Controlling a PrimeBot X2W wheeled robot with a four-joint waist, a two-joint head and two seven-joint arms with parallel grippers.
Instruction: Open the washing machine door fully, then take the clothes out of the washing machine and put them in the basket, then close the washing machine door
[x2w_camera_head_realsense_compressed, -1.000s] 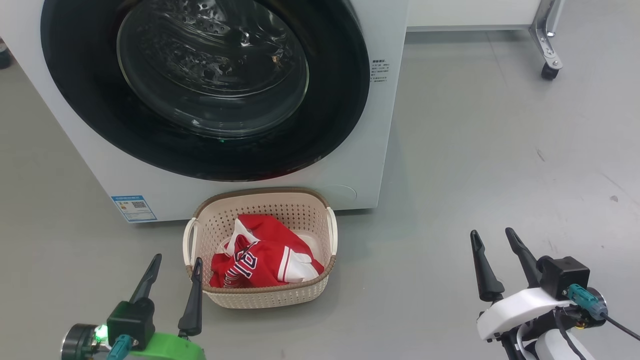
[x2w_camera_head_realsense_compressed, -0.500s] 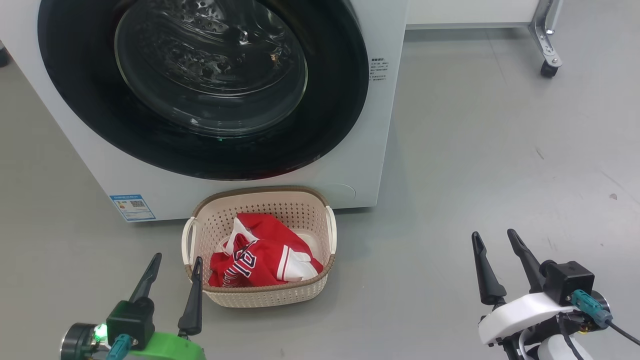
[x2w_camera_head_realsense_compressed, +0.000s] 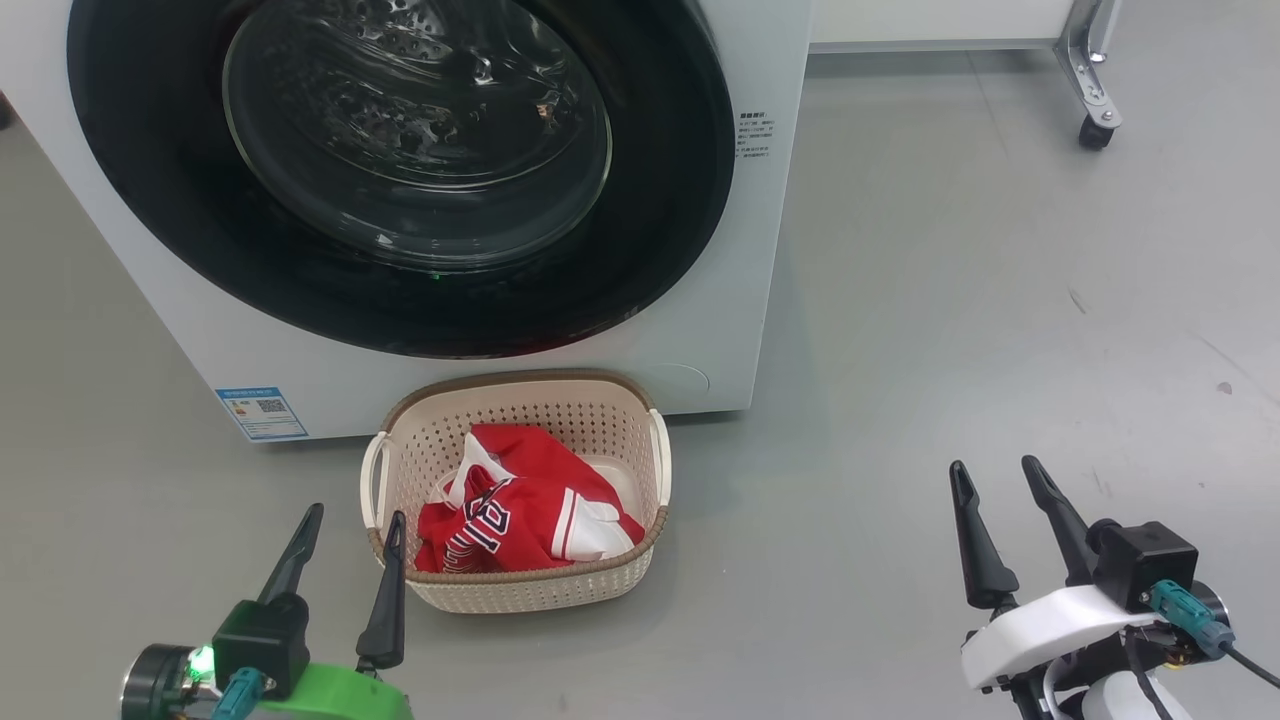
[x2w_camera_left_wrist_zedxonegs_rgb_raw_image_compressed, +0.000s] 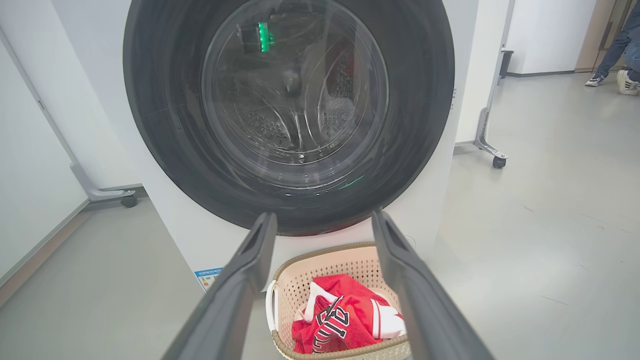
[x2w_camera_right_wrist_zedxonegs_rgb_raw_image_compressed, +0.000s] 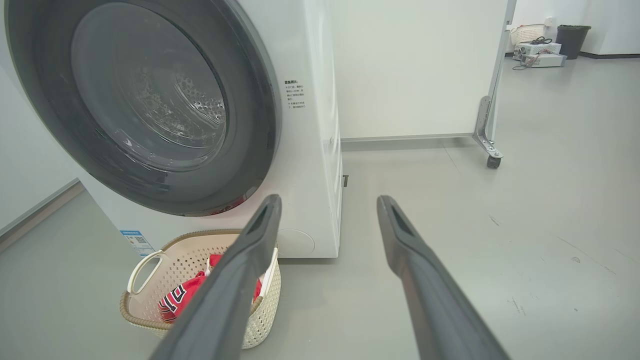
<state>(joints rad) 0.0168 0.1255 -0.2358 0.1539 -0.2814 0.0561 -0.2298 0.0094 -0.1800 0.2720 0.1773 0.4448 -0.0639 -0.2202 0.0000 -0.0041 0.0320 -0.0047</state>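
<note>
Left gripper (x2w_camera_head_realsense_compressed: 358, 512) near left, fingers spread wide, empty. Washing machine door (x2w_camera_head_realsense_compressed: 400, 150) shut, far side. Basket (x2w_camera_head_realsense_compressed: 520, 381) just before washing machine (x2w_camera_head_realsense_compressed: 765, 260), red clothes (x2w_camera_head_realsense_compressed: 530, 500) piled inside. Right gripper (x2w_camera_head_realsense_compressed: 992, 463) near right, wide, empty, above grey floor (x2w_camera_head_realsense_compressed: 950, 300).

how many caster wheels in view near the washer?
2. In the left wrist view, the left caster sits on the floor left of the washer; the right caster sits to its right. More may be hidden behind it.
</note>
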